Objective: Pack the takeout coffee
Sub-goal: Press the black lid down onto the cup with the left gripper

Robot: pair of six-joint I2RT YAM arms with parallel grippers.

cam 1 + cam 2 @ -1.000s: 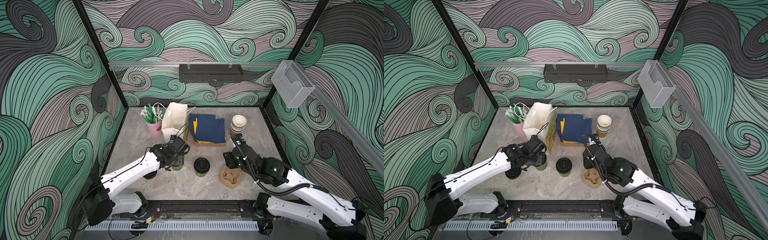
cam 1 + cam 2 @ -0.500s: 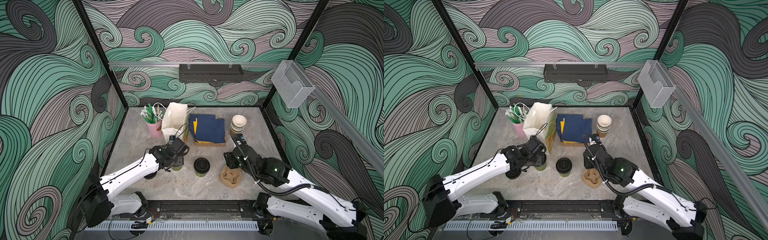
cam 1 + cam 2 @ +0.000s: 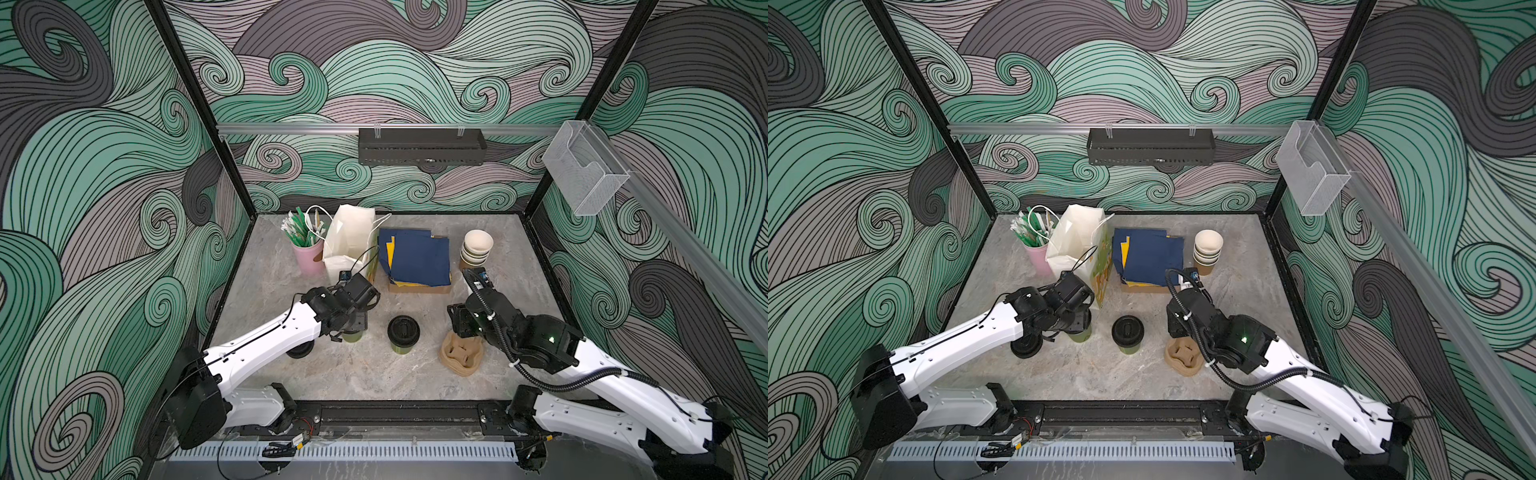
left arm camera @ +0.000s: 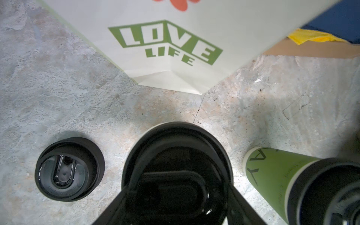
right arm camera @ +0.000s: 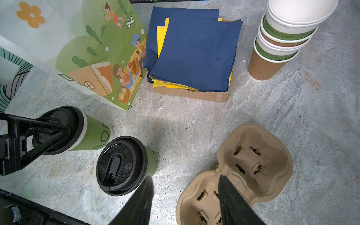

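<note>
change: almost none | left gripper (image 4: 179, 187) still straddles lidded coffee cup (image 5: 93, 134), grip unclear | right gripper (image 5: 185, 178) open by pulp cup carrier (image 5: 253, 155) | nothing packed

Swirling green-and-grey wave-patterned walls (image 3: 374, 62) around a grey marbled tabletop (image 3: 374, 378)

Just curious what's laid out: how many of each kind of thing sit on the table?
Lidded green cups: 2
Loose black lid: 1
Pulp cup carrier: 1
Paper bag: 1
Napkin box: 1
Stack of lidless cups: 1
Pink cup of straws: 1
Total: 8
</note>
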